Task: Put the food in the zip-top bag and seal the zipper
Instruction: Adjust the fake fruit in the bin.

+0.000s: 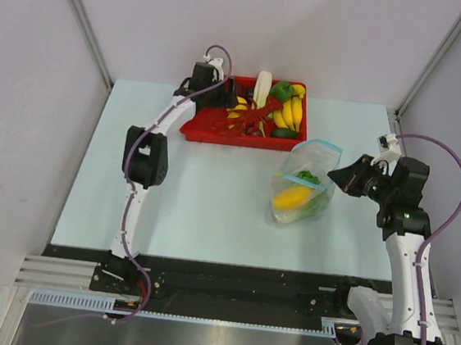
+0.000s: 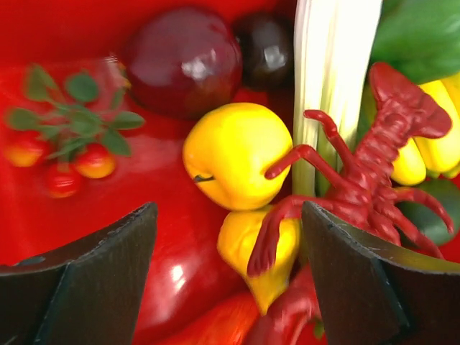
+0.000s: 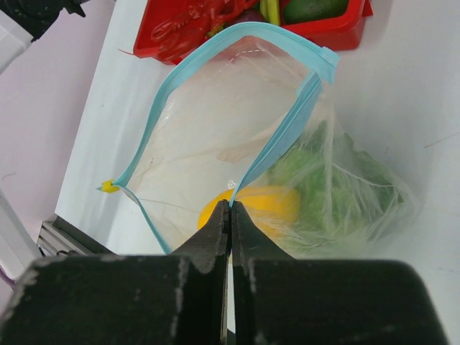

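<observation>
From above: the clear plastic zip-top bag (image 1: pixel 303 188) lies on the pale blue worktop (image 1: pixel 193 210) just beside the red rectangular tray (image 1: pixel 210 131), with the right hand (image 1: pixel 335 176) at its right edge and the left hand (image 1: pixel 224 96) over the tray. Left wrist: the released hand hangs over a round yellow toy fruit (image 2: pixel 230 154). Right wrist: the hand is clenched on the blue zipper strip (image 3: pixel 277 144), with a green leafy cabbage (image 3: pixel 323 180) inside, just beyond.

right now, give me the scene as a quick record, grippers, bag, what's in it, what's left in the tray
left gripper: open, over the red tray, above a round yellow fruit and red toy lobster
right gripper: shut on the zipper at one side of the mouth
zip-top bag: on the table, mouth open, unsealed
in bag: oblong yellow fruit, green cabbage
also in tray: bananas, dark purple fruit
</observation>
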### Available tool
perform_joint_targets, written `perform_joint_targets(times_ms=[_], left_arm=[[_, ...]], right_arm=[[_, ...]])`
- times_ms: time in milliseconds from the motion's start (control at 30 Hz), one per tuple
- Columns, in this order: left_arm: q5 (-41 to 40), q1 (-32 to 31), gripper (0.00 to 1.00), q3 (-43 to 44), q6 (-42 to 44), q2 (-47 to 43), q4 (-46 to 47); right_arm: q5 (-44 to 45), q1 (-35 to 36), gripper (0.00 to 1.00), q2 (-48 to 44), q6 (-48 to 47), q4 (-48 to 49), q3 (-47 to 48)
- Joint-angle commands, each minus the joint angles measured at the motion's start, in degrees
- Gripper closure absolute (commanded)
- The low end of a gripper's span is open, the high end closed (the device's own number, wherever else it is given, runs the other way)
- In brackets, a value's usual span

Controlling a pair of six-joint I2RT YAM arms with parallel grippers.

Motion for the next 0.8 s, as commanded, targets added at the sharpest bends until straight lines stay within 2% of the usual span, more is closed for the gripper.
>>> perform_joint_targets(times_ms=[0,133,433,633,767], left_arm=[[1.9,-0.4,0.16,5.7,-7.1,3.3,7.8],[1.6,-0.6,0.16,12.5,-8.2,9.2,6.5],[-3.4,-1.7,0.18,16.1,-5.0,13.8,4.0],[-7.8,-1.6,0.18,16.3,0.1,13.0,-2.3],[-10.7,0.1,0.21,12.3,2.9,7.0,-9.5]], right_arm=[[1.5,-0.2,1.00,-0.3,-0.9,0.5,-0.3],[2.7,-0.2,1.00,0.0,-0.4,1.1,-0.5],[3.0,-0.6,1.00,0.9,-0.5,1.5,-0.5],[2.6,-0.9,1.00,1.0,-0.5,2.4,-0.5],[2.5,-1.1,1.00,0.3,-0.5,2.6,-0.4]])
